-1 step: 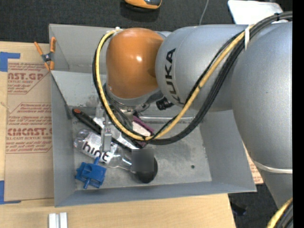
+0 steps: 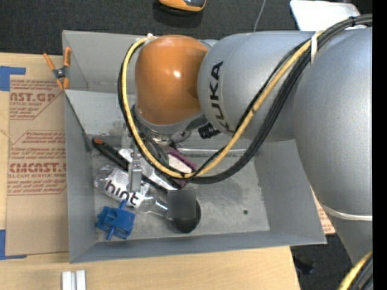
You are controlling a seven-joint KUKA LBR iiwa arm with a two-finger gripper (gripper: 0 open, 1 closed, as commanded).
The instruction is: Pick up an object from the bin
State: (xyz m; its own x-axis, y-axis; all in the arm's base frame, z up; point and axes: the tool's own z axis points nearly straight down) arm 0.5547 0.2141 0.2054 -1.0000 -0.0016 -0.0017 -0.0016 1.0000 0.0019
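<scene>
clear hint bottle lies directly under the claw.

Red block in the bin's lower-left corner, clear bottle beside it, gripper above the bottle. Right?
No: the block is blue, not red, as the camera view shows. It lies in the bin's lower-left corner, clear bottle beside it, gripper above the bottle.

Below my claw, a clear plastic bottle lettered "hint" lies on its side in the bin's left front part, just beside a blue plastic piece.
</scene>
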